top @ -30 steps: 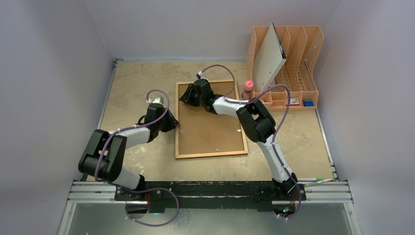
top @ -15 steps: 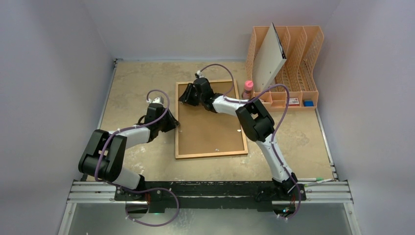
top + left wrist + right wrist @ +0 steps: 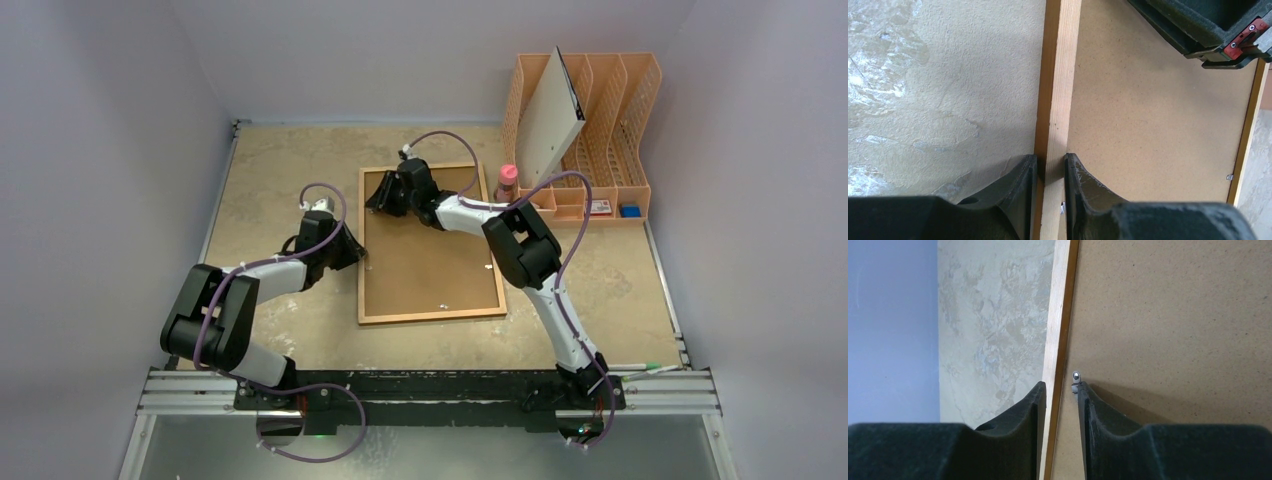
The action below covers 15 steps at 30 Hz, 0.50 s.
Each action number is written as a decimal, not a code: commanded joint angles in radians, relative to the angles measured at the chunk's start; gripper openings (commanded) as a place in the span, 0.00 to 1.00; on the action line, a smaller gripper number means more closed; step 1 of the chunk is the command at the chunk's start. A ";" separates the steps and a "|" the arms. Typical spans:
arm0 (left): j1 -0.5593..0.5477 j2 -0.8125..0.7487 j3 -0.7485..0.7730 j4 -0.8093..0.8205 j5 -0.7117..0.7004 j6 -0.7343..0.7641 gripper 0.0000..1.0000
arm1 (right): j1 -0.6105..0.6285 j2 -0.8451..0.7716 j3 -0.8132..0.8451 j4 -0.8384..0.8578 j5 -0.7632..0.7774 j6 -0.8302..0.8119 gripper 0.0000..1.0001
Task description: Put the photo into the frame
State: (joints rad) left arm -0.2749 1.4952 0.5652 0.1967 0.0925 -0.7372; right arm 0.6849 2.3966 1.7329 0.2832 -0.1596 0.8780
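The frame [image 3: 430, 315] lies flat on the surface [image 3: 280, 170]. A plain brown backing board [image 3: 425, 260] faces up inside its light wooden rails. Both arms reach to the frame's left rail.

The left fingers [image 3: 1018, 192] sit about midway along that rail. One is on the outer side over the surface and the other on the inner side over the board. Both press against the wood, so they are clamped on the frame.

The right fingers [image 3: 1033, 412] are at the far end of the same rail, close to the frame's far left corner, again one to each side. The outer one looks to touch the wood. The inner one stands just off it, with a thin strip of board showing between, so this pair is parted and grips nothing. A small metal clip [image 3: 1076, 375] on the board touches the tip of that inner finger. A second clip [image 3: 1229, 176] sits against the frame's opposite rail.

Just beside the frame's far right corner stands a pink bottle [image 3: 508, 182]. Beyond that corner, further right, is an orange file organizer [image 3: 625, 130], with a pale flat panel [image 3: 550, 115] leaning tilted in its leftmost slot, well apart from the frame.
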 commanded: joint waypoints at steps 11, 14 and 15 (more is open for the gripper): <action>0.002 0.034 0.024 0.020 0.016 0.010 0.24 | 0.004 0.017 0.004 0.021 -0.064 0.000 0.30; 0.002 0.036 0.025 0.020 0.022 0.011 0.24 | 0.004 0.022 0.008 0.024 -0.068 -0.001 0.29; 0.002 0.036 0.026 0.020 0.024 0.012 0.24 | 0.005 0.024 0.009 0.026 -0.069 -0.002 0.30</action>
State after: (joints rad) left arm -0.2749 1.5032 0.5705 0.1989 0.1001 -0.7368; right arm 0.6834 2.4001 1.7279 0.2932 -0.1848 0.8783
